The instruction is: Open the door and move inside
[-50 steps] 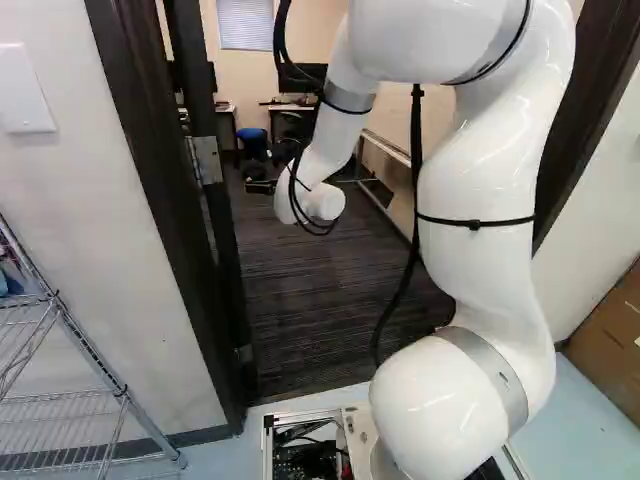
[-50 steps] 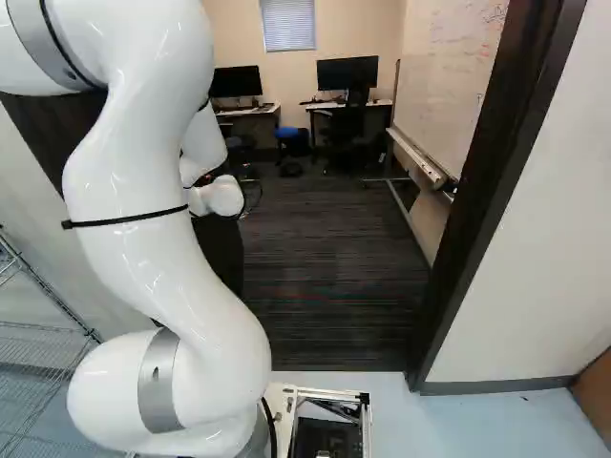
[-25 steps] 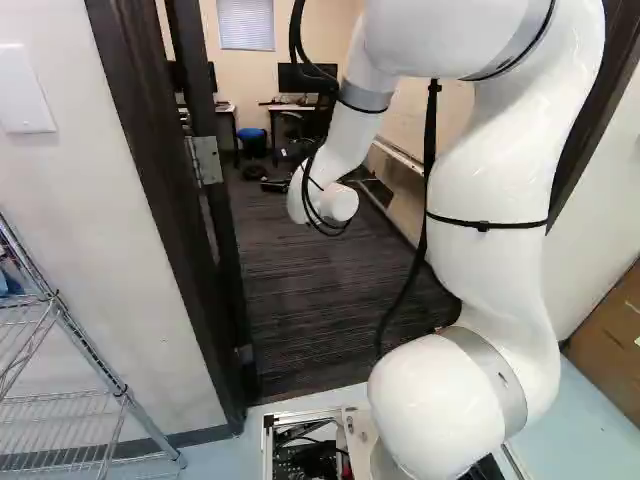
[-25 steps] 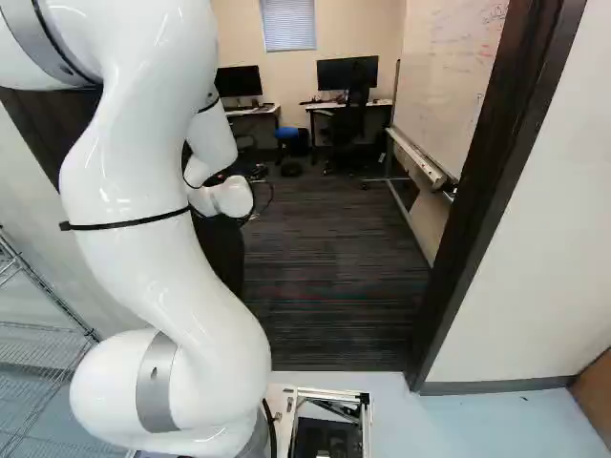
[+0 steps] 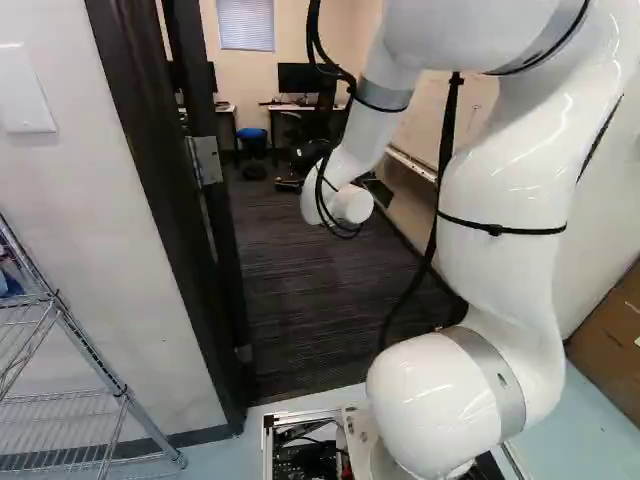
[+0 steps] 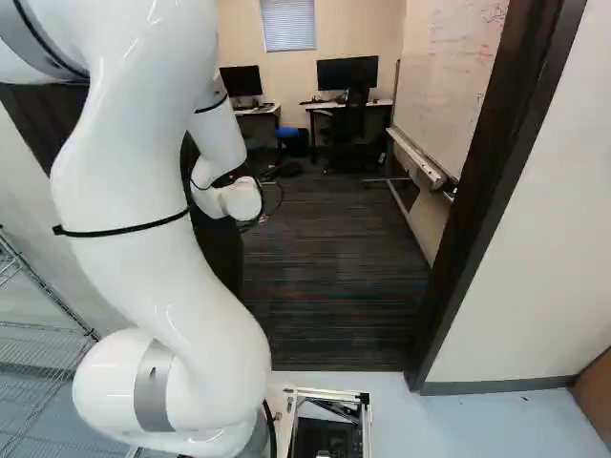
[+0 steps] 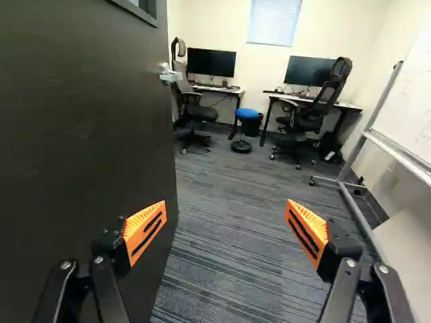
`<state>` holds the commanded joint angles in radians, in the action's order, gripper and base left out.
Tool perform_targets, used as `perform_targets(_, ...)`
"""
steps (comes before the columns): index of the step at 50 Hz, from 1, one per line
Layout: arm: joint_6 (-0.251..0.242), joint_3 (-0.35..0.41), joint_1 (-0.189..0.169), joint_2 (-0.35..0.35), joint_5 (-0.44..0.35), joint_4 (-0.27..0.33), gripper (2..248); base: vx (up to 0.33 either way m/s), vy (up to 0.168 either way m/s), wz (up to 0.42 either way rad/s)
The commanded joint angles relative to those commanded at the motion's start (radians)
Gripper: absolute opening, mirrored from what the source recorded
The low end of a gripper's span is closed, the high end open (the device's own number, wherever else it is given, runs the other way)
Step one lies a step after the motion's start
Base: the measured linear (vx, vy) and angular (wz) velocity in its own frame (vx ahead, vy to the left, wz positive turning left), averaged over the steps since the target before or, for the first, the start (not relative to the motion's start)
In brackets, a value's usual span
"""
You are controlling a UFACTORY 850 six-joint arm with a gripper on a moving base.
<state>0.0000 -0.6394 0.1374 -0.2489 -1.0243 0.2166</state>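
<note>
Outside the doorway (image 6: 496,157), electronics (image 5: 300,462) in frame (image 5: 267,448)

The dark door (image 7: 87,134) — silver-handled — stands open inward.

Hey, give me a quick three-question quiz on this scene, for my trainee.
1. True or false: the dark, flat-faced door stands shut.
2. Pick one. The orange-padded black gripper is: A, open; B, shut on the silver lever handle; C, shut on the door's edge.
3. Fill in: the small stool with the round black base has a ____ seat.

Key: 1, false; 2, A; 3, blue.
</note>
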Motion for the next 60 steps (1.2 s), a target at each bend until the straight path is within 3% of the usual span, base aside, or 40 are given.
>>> perform_targets(31, 0.0, 0.052, -0.016, 0.049, 0.012, -0.017, 247, 0.0, 0.0, 0.0)
perform_targets(60, 0.0, 0.19, -0.049, 0.182, 0.051, -0.072, 247, 0.0, 0.0, 0.0)
